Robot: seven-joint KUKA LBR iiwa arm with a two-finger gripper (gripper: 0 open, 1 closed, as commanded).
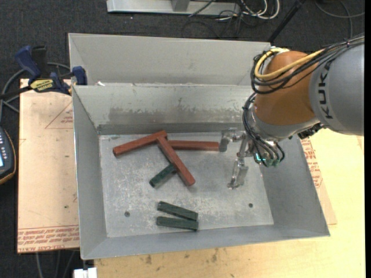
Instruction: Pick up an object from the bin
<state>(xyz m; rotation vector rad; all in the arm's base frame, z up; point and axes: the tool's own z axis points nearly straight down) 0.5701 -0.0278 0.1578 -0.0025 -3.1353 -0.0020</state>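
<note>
My gripper hangs low over the bin floor at the right of the middle, and nothing shows in it. Just to its upper left ends a red-brown bar that lies level toward the left. A second red-brown bar slants down to the right across the middle. A third red-brown bar rises from the left and meets the other two near the back. A short dark green block lies against the slanted bar's left side.
Two more dark green blocks lie side by side near the bin's front wall. The bin's sloped walls rise on all sides. Bare floor lies below and to the right of the gripper.
</note>
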